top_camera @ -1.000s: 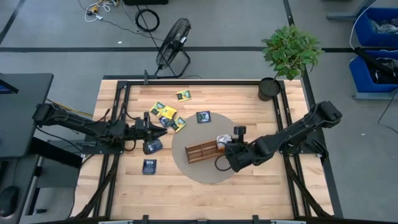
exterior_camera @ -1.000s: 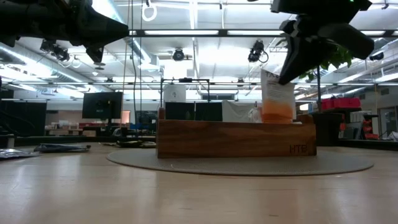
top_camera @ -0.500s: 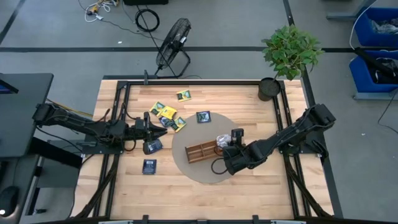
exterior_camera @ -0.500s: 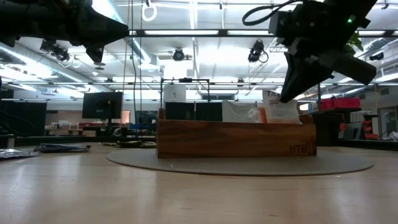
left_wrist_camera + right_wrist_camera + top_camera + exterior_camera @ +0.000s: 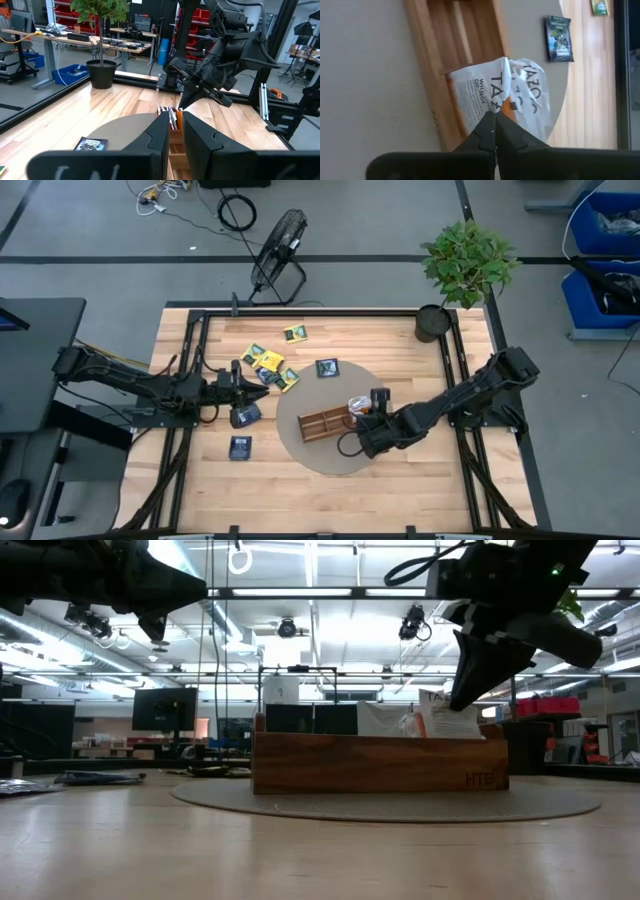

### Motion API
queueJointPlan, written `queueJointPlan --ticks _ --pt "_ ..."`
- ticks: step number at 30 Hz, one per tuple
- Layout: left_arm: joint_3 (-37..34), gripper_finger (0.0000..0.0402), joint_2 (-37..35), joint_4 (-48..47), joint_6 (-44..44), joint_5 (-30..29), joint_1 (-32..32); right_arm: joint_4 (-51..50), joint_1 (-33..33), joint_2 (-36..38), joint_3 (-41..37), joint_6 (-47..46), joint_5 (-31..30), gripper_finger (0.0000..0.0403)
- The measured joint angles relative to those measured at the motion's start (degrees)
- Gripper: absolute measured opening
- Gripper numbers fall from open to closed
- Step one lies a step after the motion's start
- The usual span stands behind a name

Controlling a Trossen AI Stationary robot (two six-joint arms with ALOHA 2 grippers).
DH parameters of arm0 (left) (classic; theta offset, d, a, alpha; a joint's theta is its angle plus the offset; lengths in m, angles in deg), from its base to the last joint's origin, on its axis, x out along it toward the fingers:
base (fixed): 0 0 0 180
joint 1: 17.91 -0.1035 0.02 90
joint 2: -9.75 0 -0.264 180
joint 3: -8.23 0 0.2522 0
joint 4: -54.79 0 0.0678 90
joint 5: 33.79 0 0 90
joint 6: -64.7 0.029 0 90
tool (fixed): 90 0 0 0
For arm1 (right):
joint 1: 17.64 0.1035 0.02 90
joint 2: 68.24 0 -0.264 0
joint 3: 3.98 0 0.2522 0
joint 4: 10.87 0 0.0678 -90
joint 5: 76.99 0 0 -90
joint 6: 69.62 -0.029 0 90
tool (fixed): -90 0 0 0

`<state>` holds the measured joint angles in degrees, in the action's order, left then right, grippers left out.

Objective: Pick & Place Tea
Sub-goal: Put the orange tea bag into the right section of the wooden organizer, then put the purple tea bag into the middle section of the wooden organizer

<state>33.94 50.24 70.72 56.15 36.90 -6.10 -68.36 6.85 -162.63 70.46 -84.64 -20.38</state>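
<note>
- Your right claw point(image 5: 494, 116) is sitting w/ fingers together, white sachets point(image 5: 495, 95) touching its tips in the wooden tray point(image 5: 325, 422).
- Round mat point(image 5: 300, 452) is lying under it on the wood table point(image 5: 400, 350).
- Your left claw point(image 5: 174, 131) is hovering nearly closed, holding nothing.

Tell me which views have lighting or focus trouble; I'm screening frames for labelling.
Low view: bright ceiling lights backlight the scene, so both arms read as silhouettes and the wooden tray front sits in shade. Right wrist view: the gripper's own fingers are soft, the white sachet print readable. High view: evenly lit, soft shadows.
</note>
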Motion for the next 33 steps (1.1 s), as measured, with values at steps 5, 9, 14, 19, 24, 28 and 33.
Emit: queueJointPlan --ticks 5,9,14,19,24,28,33 --pt "0.0 0.0053 0.0 -0.06 -0.13 0.02 0.0 0.03 0.02 0.0 0.0 0.37 0.8 0.0034" --pt "0.0 0.0053 0.0 -0.71 -0.25 0.02 0.0 0.49 0.02 0.0 0.0 -0.05 3.67 0.0079" --pt "0.0 0.0053 0.0 -0.91 -0.26 0.02 0.0 -0.03 0.09 0.81 -0.02 -0.37 4.32 0.0134" --pt "0.0 0.0053 0.0 -0.96 -0.28 0.02 0.0 -0.01 0.11 3.4 -0.02 -0.4 3.66 0.0165" --pt "0.0 0.0053 0.0 -1.14 -0.28 0.02 -0.02 0.59 0.11 6.35 -0.02 -1.63 -0.89 0.0169" --pt "0.0 0.0053 0.0 -1.2 -0.28 0.02 0.0 2.86 0.11 7.49 -0.02 -2.6 -4.68 0.0169" --pt "0.0 0.0053 0.0 -2.18 -0.28 0.02 0.0 6.41 0.15 7.56 -0.02 -3.55 -7.45 0.0169"
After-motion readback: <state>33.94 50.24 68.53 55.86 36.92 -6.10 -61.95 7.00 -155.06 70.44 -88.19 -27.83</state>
